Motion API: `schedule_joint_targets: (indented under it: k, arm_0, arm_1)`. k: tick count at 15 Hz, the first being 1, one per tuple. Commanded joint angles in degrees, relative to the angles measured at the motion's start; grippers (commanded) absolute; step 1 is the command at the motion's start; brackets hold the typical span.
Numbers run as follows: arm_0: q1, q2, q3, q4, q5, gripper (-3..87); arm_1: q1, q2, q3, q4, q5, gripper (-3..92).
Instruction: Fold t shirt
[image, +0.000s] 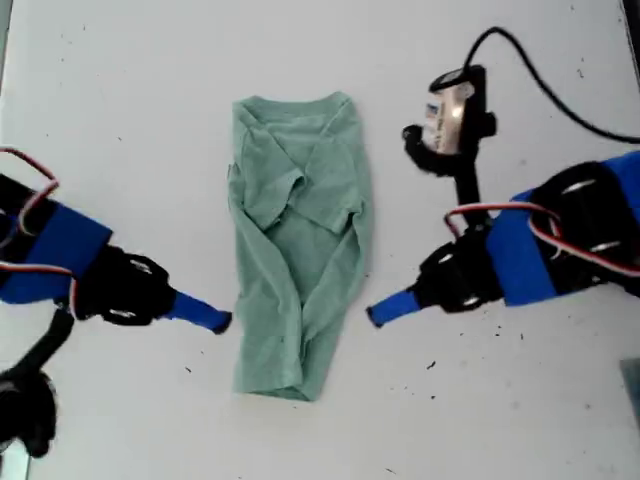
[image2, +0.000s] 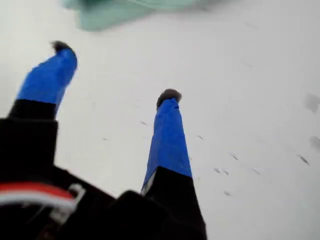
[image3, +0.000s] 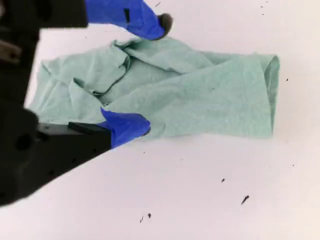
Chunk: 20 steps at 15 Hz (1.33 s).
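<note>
Our second gripper (image3: 152, 75) is spread wide, nothing in it, its blue fingertips (image3: 131, 126) at the t shirt (image3: 200, 95). On the white table (image: 120, 100) the shirt lies between both arms, folded into a narrow strip, collar toward the exterior view's top. Our first gripper (image2: 116, 71) gapes empty over bare table.

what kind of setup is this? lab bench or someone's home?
Probably a lab or hobby test bench: a bare white table, two small arms with blue-taped grippers, a loose black cable, and only a t shirt laid out.
</note>
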Motion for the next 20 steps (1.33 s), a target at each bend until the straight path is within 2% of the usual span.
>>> schedule_joint_targets:
  k: [1, 3, 10, 11, 12, 13, 14, 16, 20]
  arm_0:
    - [-0.9, -10.2, -7.8, -3.1, 3.2, 28.4]
    - [-1.1, -17.8, -8.3, -4.6, 3.6, 29.1]
    - [-0.5, -35.2, -15.4, -12.5, 5.4, 28.4]
    - [0.0, -38.8, -19.2, -12.4, 5.6, 26.1]
    - [0.7, -42.8, -22.9, -12.2, 5.5, 18.6]
    - [1.2, -47.7, -27.1, -11.8, 5.4, 7.3]
    - [1.8, -52.6, -32.3, -10.6, 5.9, -0.2]
    - [2.9, -57.7, -40.8, -8.1, 6.7, -0.2]
    - [3.5, -52.6, -45.3, -9.6, 9.3, -0.2]
  arm_1:
    - [-3.9, -17.8, -22.7, -0.3, 1.1, 34.6]
    - [-5.0, -31.0, -33.1, -1.0, 1.2, 34.3]
    - [-6.3, -51.2, -40.5, -14.1, 2.7, 32.3]
    - [-6.4, -53.0, -41.1, -15.6, 2.8, 31.5]
    - [-6.7, -56.0, -42.4, -16.4, 3.6, 30.4]
    - [-6.9, -58.7, -42.5, -17.1, 5.3, 23.6]
    - [-7.3, -60.9, -42.5, -17.1, 6.5, 17.5]
    - [-7.7, -63.4, -42.2, -15.7, 7.8, 2.6]
    - [-10.0, -48.3, -40.0, -5.6, 3.4, 1.2]
